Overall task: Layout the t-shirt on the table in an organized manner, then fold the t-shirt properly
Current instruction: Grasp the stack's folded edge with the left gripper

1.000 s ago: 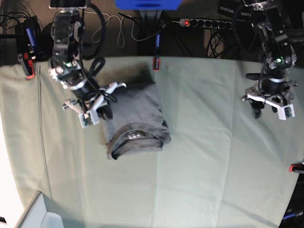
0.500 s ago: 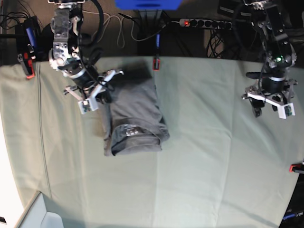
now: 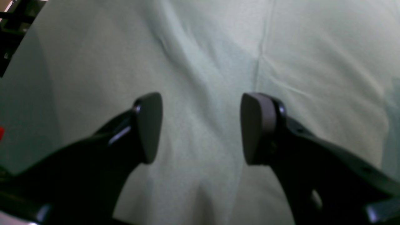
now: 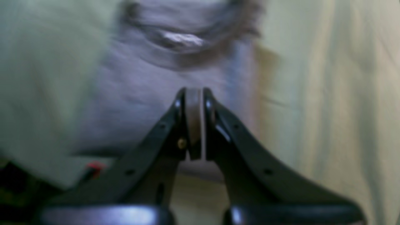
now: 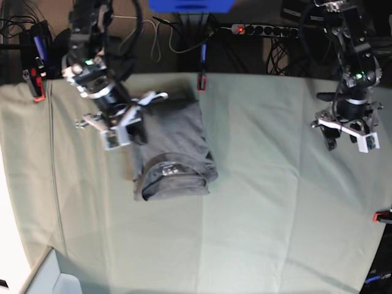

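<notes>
Left wrist view: the left gripper (image 3: 201,128) hangs over bare table (image 3: 312,47) cloth, jaws spread wide, holding nothing.

Right wrist view: the right gripper (image 4: 194,122) is pressed closed and empty above the blurred t-shirt (image 4: 162,93); its neck label is unreadable.

Base view: the folded t-shirt (image 5: 174,150) lies beside the right gripper (image 5: 136,131), below a red clamp (image 5: 200,81); the left gripper (image 5: 339,141) hovers far across the table (image 5: 269,214).

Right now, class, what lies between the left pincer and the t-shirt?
Only bare table cloth separates the left pincer from the t-shirt, as the base view shows.
</notes>
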You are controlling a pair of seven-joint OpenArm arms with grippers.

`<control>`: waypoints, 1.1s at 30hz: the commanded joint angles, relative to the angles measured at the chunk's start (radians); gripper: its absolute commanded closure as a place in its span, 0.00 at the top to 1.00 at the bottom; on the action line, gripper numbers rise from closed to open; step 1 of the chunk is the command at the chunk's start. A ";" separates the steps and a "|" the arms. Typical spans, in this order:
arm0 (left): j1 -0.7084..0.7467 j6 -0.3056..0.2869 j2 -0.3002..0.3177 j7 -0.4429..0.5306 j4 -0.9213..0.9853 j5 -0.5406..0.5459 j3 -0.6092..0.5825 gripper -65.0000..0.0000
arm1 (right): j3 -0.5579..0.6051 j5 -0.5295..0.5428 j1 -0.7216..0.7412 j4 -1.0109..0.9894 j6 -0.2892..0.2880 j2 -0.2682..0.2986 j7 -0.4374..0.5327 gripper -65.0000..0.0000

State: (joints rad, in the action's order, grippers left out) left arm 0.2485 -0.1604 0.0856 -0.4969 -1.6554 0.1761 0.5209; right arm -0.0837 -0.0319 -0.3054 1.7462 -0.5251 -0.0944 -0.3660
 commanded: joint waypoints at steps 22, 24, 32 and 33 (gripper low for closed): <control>-0.283 0.002 -0.169 0.020 0.265 0.003 -0.333 0.60 | 0.146 0.010 -0.005 0.013 -0.033 0.020 0.020 0.00; -0.301 0.002 -0.192 0.022 0.301 0.003 -0.333 0.60 | 0.146 0.010 -0.022 0.045 -0.033 0.046 0.020 0.00; -0.377 0.000 -0.229 0.030 0.470 0.004 -0.333 0.60 | 0.086 0.010 -0.033 0.047 -0.033 0.068 0.018 0.00; -0.384 0.000 -0.232 0.030 0.489 0.004 -0.333 0.60 | 0.078 0.010 -0.034 0.047 -0.033 0.068 0.018 0.00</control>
State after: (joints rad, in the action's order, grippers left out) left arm -0.1146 -0.1535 -0.1371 -0.4892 -1.1522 0.1719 0.1905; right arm -0.0036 -0.0364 -0.3439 1.7763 -0.5446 -0.0254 -0.3725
